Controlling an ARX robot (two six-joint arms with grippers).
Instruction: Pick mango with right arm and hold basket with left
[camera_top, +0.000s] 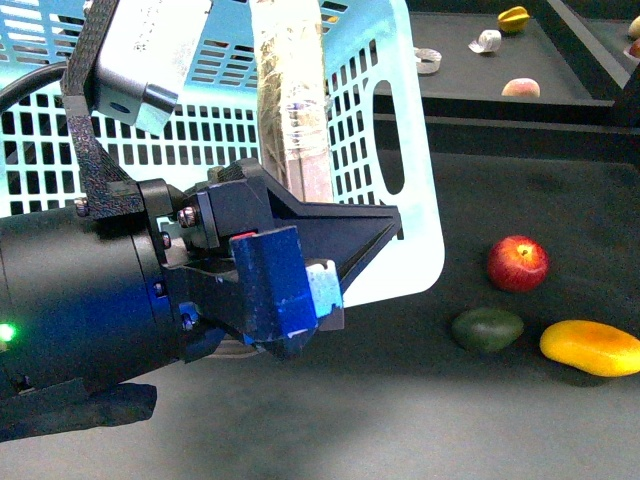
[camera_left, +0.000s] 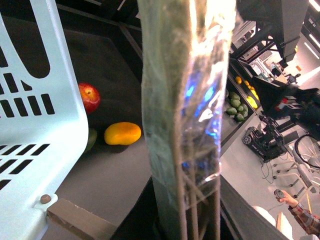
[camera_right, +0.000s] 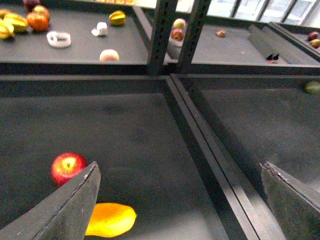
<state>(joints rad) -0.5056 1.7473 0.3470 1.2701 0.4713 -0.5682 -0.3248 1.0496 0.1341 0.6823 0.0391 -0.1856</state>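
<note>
1. Two fingers of the right gripper stood spread wide; the mango lay on the dark shelf near the apple.
2. At the handle of the basket sat the left gripper; whether it clamped was unclear.

Looks like a robotics lab done up as a pretend grocery shop. Ahead of the right gripper there's dark shelving split into bays by metal uprights, with loose fruit lying around on it: an apple and a mango near it, more fruit on the shelf further back. A turquoise shopping basket is right up against the left gripper. Beyond that gripper, past the basket's taped handle, the lab side shows — pale floor, wheeled gear, cables, a crate of green and orange fruit, and someone's hand holding a small device.
</note>
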